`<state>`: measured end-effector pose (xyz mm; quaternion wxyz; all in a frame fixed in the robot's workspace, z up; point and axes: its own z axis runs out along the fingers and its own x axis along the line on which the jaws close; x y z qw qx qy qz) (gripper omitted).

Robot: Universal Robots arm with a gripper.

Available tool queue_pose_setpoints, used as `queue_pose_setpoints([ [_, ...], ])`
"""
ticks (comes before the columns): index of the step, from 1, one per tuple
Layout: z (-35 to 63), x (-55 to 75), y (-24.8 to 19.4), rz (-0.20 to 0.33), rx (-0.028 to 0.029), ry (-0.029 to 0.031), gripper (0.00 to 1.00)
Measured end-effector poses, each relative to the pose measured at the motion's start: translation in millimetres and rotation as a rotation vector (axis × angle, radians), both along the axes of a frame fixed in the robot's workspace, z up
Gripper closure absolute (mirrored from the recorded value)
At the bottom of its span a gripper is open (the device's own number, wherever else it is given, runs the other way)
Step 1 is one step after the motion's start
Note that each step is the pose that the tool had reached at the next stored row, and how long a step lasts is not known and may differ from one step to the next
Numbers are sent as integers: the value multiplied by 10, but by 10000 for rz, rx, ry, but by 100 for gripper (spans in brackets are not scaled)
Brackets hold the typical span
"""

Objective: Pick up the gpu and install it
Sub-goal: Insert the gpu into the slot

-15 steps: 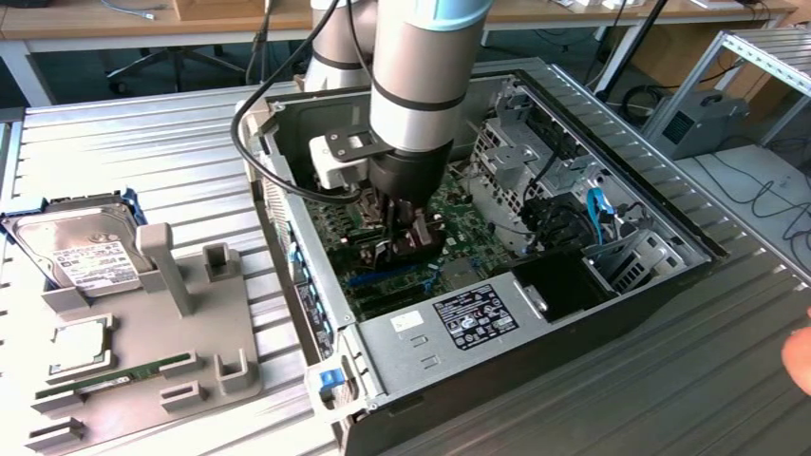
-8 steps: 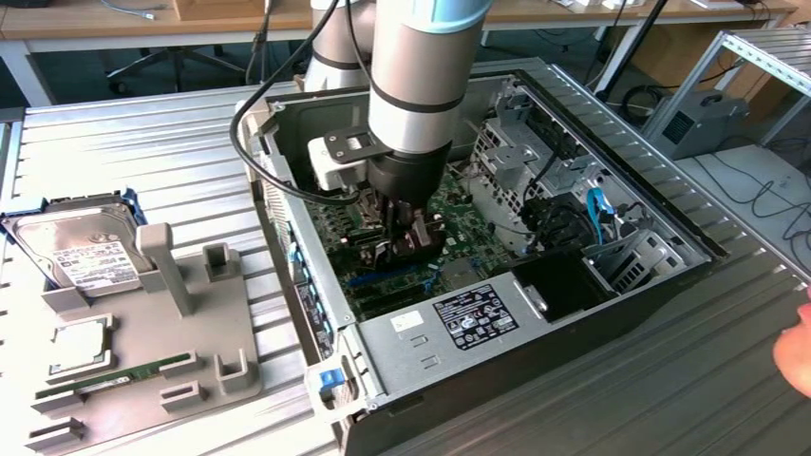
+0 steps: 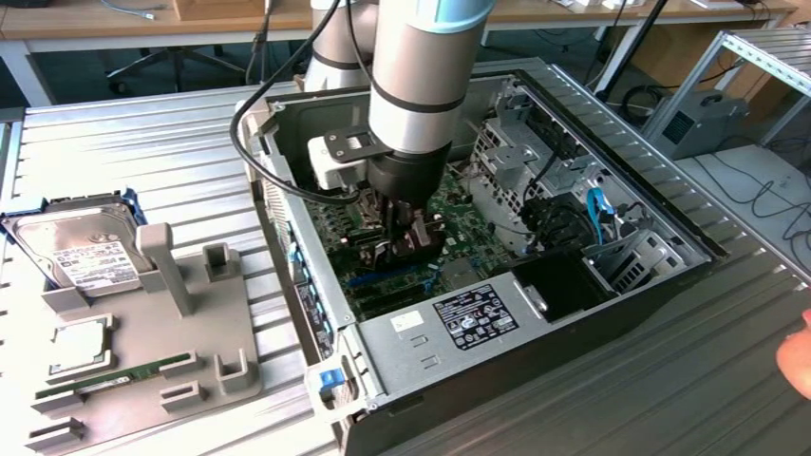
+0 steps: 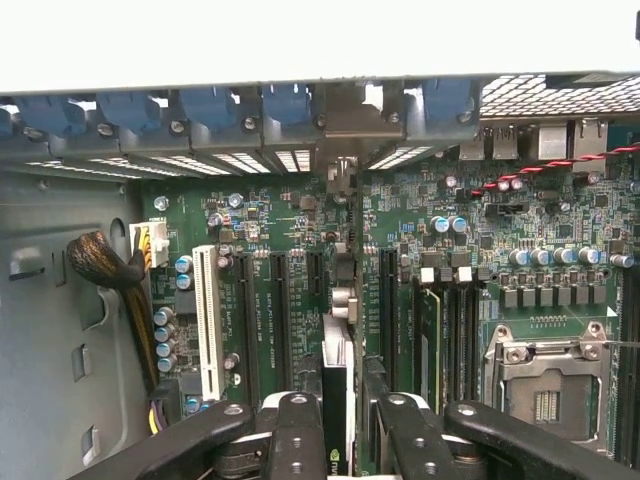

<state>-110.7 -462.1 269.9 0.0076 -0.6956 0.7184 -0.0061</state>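
Note:
My gripper [image 3: 405,242] reaches down inside the open computer case [image 3: 380,347], just above the green motherboard [image 3: 457,214]. In the wrist view the gpu [image 4: 338,365] is seen edge-on as a thin black card with a silvery edge. It stands upright between my two black fingers [image 4: 296,432], and the gripper [image 4: 345,425] is shut on it. The card runs in line with the black expansion slots [image 4: 282,305] toward the rear slot bracket [image 4: 342,125]. Whether its lower edge is seated in a slot is hidden.
A white slot [image 4: 208,320], the CPU socket [image 4: 545,380] and a RAM stick [image 4: 430,340] flank the card. Outside the case, a grey fixture plate [image 3: 140,366] carries a hard drive [image 3: 83,249], a CPU [image 3: 79,344] and a green RAM stick [image 3: 114,375]. A hand [image 3: 799,359] shows at the exterior view's right.

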Motion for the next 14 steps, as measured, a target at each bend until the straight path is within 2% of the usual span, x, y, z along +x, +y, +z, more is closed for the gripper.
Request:
queue_pose_setpoints([
  [6,-10,1,10,1,2,-1,74],
  [14,-17,0,25,1,47,0,74],
])
